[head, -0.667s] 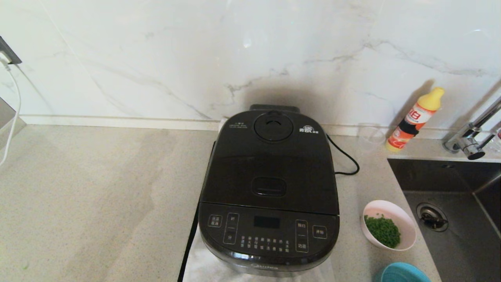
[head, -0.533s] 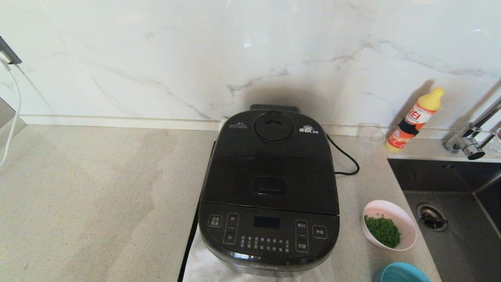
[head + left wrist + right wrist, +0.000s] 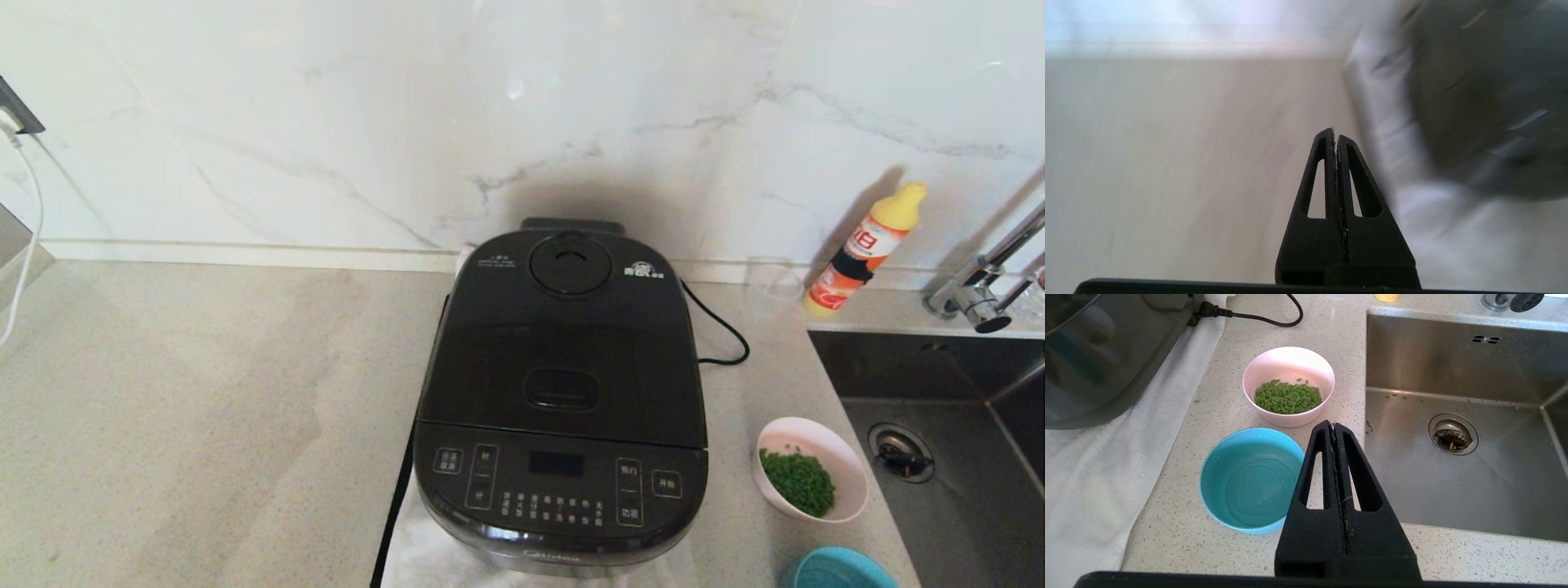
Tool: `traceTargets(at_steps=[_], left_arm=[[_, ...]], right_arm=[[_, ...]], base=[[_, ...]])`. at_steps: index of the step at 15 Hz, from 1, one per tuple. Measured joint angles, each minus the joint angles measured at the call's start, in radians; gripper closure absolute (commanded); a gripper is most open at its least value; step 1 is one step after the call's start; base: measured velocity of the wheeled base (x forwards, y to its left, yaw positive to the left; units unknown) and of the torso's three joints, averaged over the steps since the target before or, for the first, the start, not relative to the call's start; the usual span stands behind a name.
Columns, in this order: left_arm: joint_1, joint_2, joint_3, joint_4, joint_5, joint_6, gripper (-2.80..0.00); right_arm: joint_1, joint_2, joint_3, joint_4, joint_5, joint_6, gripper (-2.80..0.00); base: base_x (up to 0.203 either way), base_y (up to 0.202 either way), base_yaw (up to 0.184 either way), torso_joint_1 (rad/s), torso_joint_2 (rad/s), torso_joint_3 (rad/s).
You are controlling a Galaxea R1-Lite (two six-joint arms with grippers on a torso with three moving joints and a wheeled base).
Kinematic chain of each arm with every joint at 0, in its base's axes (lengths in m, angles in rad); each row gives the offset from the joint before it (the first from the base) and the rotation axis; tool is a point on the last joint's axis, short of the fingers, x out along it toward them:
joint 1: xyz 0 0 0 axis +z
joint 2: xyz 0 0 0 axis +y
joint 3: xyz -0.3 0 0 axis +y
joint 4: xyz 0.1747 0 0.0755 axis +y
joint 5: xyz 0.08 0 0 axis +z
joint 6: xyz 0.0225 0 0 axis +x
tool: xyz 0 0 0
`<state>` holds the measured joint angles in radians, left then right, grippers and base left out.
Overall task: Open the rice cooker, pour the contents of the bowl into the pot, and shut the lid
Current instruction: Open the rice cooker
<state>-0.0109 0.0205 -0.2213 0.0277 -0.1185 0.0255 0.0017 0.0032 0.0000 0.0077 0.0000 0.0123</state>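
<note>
Right gripper (image 3: 1334, 425) fingers pressed together, empty, small pink bowl of green bits (image 3: 1288, 386) just beyond them; left gripper (image 3: 1335, 132) likewise, glossy black rice cooker (image 3: 562, 392) beside (lid down, nothing started)

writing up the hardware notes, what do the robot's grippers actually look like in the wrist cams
Both look identical: the left gripper and right gripper are matte black, each with two long tapering fingers that form a narrow wedge. Each finger has an elongated cut-out window. A black bar crosses beneath them. No cables or markings show.
</note>
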Motion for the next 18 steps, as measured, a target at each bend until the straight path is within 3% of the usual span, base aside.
traceTargets(at_steps=[3, 7, 9, 11, 12, 14, 15, 18], left_arm=[[0.0, 0.14, -0.258, 0.073, -0.152, -0.066, 0.0], [-0.001, 0.481, -0.614, 0.091, -0.401, -0.265, 0.0], [-0.003, 0.644, -0.707, 0.095, -0.533, -0.348, 0.0], [-0.023, 0.809, -0.758, 0.082, -0.625, -0.379, 0.0], [-0.047, 0.885, -0.778, 0.064, -0.637, -0.383, 0.0], [-0.13, 1.029, -0.815, 0.012, -0.596, -0.389, 0.0], [-0.19, 1.088, -0.834, -0.014, -0.545, -0.387, 0.0], [-0.396, 1.224, -0.863, -0.096, -0.31, -0.334, 0.0]], right_arm=[[0.0, 0.0, 0.0, 0.0, 0.0, 0.0, 0.0], [0.0, 0.0, 0.0, 0.0, 0.0, 0.0, 0.0], [0.0, 0.0, 0.0, 0.0, 0.0, 0.0, 0.0], [0.0, 0.0, 0.0, 0.0, 0.0, 0.0, 0.0], [0.0, 0.0, 0.0, 0.0, 0.0, 0.0, 0.0], [0.0, 0.0, 0.0, 0.0, 0.0, 0.0, 0.0], [0.0, 0.0, 0.0, 0.0, 0.0, 0.0, 0.0], [0.0, 0.0, 0.0, 0.0, 0.0, 0.0, 0.0]], base=[[0.0, 0.0, 0.0, 0.0, 0.0, 0.0], [0.0, 0.0, 0.0, 0.0, 0.0, 0.0], [0.0, 0.0, 0.0, 0.0, 0.0, 0.0], [0.0, 0.0, 0.0, 0.0, 0.0, 0.0], [0.0, 0.0, 0.0, 0.0, 0.0, 0.0], [0.0, 0.0, 0.0, 0.0, 0.0, 0.0], [0.0, 0.0, 0.0, 0.0, 0.0, 0.0], [0.0, 0.0, 0.0, 0.0, 0.0, 0.0]])
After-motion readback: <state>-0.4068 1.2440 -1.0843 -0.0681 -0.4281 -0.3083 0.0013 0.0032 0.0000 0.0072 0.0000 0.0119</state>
